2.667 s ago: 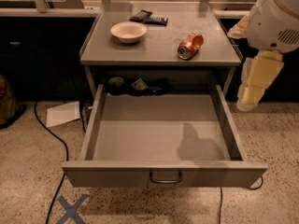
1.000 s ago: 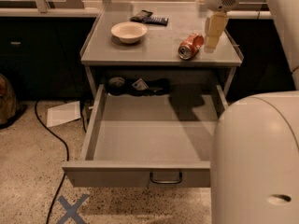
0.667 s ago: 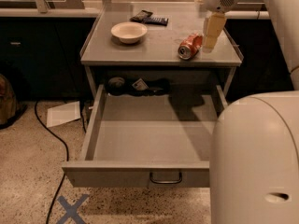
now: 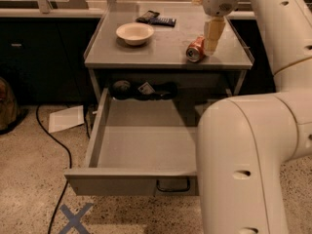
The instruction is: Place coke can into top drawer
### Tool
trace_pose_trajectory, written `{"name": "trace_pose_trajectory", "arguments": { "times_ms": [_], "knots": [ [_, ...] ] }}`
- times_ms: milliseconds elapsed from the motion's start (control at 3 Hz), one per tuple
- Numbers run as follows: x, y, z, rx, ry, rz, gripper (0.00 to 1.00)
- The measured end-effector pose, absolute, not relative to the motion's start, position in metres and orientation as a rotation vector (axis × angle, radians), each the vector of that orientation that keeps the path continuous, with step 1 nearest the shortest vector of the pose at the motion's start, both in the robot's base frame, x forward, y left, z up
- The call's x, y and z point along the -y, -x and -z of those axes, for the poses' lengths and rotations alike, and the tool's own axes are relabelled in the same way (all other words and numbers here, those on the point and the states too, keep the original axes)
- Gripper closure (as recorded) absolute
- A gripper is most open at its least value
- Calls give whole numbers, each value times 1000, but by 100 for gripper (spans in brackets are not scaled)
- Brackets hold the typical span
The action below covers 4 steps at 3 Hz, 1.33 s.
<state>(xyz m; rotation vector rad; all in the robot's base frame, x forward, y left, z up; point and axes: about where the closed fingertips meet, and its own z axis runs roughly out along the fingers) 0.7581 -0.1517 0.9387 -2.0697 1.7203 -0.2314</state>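
Note:
The coke can (image 4: 196,49) lies on its side on the grey tabletop (image 4: 146,52), near the right front, its silver top facing the front. My gripper (image 4: 212,39) hangs from above and points down, near the can, well above the tabletop. The top drawer (image 4: 129,183) is pulled wide open below the tabletop, with its dark loop handle (image 4: 173,185) at the front. The visible part of its inside holds dark objects at the back. My arm (image 4: 243,165) hides the drawer's right part.
A cream bowl (image 4: 135,33) and a dark flat packet (image 4: 156,19) sit at the back of the tabletop. Dark objects (image 4: 144,89) lie inside the drawer, at its back. A white paper (image 4: 66,118), a black cable (image 4: 61,150) and a blue tape cross (image 4: 75,218) are on the floor at the left.
My gripper has swung from beside the table's right side up over the tabletop, then moved slightly left and down towards the can. The can and drawer have not moved.

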Motion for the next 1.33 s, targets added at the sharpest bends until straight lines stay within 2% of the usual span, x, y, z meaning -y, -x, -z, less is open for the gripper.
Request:
{"name": "trace_pose_trajectory", "arguments": {
  "times_ms": [667,1333],
  "knots": [
    [146,-772,-908,-1652,2198,233,0],
    [164,-790,-891,-1751,2166,319,0]
  ]
}}
